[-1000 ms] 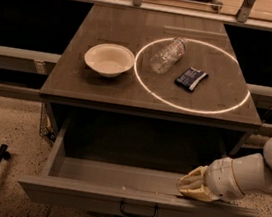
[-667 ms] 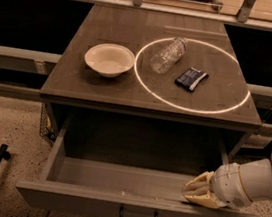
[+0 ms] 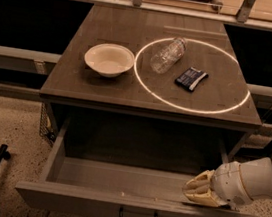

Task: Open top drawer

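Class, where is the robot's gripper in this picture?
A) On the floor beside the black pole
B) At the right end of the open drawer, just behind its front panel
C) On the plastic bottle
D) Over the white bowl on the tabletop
B: the gripper sits in the open top drawer at its right end, far from the bowl and bottle.
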Action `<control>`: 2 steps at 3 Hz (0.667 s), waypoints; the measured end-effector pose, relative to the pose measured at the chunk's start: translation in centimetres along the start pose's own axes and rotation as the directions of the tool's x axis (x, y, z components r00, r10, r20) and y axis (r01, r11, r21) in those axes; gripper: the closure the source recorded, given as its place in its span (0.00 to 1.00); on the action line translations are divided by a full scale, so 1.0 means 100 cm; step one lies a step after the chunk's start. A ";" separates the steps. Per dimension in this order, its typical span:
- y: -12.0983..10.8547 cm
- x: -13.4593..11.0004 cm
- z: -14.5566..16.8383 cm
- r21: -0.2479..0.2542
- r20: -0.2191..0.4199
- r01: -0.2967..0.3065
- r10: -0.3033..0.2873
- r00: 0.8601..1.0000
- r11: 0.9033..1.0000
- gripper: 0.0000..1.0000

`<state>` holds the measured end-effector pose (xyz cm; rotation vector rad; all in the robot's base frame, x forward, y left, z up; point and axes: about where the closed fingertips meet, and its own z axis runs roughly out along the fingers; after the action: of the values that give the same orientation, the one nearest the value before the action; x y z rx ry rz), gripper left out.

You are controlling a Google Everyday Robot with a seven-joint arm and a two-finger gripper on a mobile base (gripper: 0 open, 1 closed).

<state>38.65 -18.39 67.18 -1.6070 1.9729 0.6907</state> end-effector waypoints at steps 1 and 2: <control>-0.011 -0.008 -0.009 0.031 0.001 0.015 -0.015 1.000 0.999 1.00; -0.022 -0.018 -0.019 0.062 0.003 0.032 -0.032 0.999 0.998 1.00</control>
<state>41.03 -18.76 69.61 -1.5959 1.9427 0.6136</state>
